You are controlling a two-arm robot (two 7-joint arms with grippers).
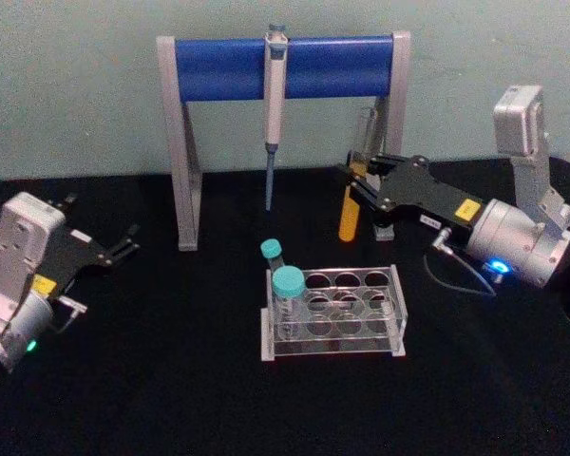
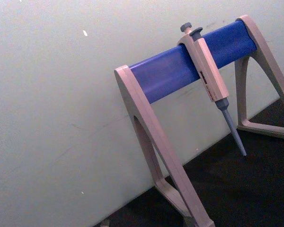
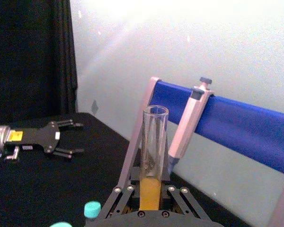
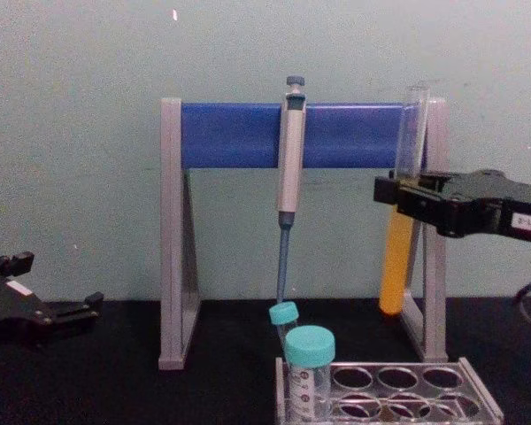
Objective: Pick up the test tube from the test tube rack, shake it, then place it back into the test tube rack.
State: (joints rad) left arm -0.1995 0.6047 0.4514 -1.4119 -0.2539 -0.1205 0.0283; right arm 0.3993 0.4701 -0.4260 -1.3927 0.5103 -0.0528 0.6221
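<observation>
Presently listed, from the grip outward.

1. Right gripper (image 1: 358, 183), right of centre in the head view: jaws closed on the test tube (image 1: 350, 217), near the top of its liquid. The tube is upright and uncapped, with orange-yellow liquid in roughly its lower half and clear glass above. It is held clear of the test tube rack (image 1: 396, 302), behind it and just in front of the right leg of the pipette stand (image 1: 285, 66). The right arm enters from the right edge, roughly level.

2. Test tube rack: clear plastic, lower centre of the head view, on the black table (image 1: 171, 389). It holds two teal-capped tubes (image 1: 287, 285) at its left end; their contents cannot be told.

3. Pipette stand: grey legs and blue crossbar, upper centre. One pipette (image 1: 275, 104) hangs from the bar, tip down.

4. Left gripper (image 3: 77, 138), lower left of the head view: fingers spread apart, holding nothing. It is low over the table, well apart from the rack.
</observation>
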